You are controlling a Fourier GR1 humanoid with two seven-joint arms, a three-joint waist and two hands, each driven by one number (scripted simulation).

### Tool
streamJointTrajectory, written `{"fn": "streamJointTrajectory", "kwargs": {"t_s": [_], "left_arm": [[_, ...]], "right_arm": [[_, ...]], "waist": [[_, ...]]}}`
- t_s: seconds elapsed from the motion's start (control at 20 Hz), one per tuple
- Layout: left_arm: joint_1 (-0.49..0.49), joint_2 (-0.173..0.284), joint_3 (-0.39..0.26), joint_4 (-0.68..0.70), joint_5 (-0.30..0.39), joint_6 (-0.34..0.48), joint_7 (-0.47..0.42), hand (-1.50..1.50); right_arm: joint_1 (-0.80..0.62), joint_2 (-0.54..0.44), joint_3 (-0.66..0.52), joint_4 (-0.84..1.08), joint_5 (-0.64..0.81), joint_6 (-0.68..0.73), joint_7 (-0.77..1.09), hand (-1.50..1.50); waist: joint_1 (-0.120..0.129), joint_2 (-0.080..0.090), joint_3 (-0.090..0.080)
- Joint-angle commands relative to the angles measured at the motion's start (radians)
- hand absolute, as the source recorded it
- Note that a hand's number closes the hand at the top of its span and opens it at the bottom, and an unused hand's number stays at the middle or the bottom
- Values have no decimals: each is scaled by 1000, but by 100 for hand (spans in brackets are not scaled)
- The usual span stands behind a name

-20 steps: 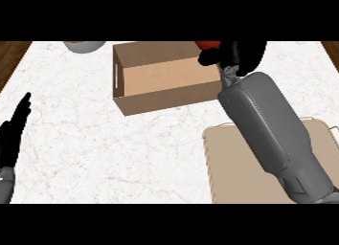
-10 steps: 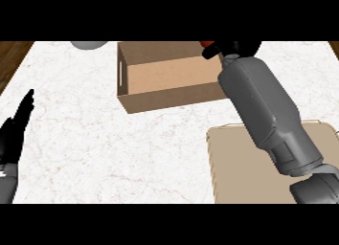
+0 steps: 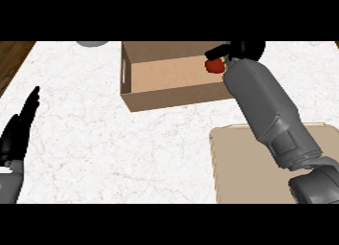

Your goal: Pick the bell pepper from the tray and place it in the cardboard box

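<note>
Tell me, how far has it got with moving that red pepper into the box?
Picked up: the tray shows no pepper on its bare part. In the box: the right hand has let go of the red bell pepper, which is below it inside the right side of the open cardboard box. Left: drawing the right hand away. The left hand rests open at the left edge.

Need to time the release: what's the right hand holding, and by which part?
The right hand holds nothing; the red bell pepper is released, below it in the cardboard box.
</note>
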Motion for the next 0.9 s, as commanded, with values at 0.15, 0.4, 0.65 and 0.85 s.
{"fn": "streamJointTrajectory", "kwargs": {"t_s": [0.15, 0.4, 0.65, 0.85], "left_arm": [[16, 4, 7, -33, 10, -17, 10, 0], [44, 10, 20, -20, 2, -13, 1, 0], [58, 37, 56, -14, 18, -39, -14, 0], [84, 13, 70, 15, 4, -8, -30, 0]], "right_arm": [[29, 3, -43, 39, -21, -206, -192, -150], [24, 0, -98, -35, -75, -331, -274, -150], [69, 26, -126, -161, -151, -338, -356, -150], [206, 29, -104, -359, -208, -267, -379, -150]], "waist": [[10, 0, 1], [-13, -11, 1], [-47, -25, 0], [-78, -35, -1]]}}
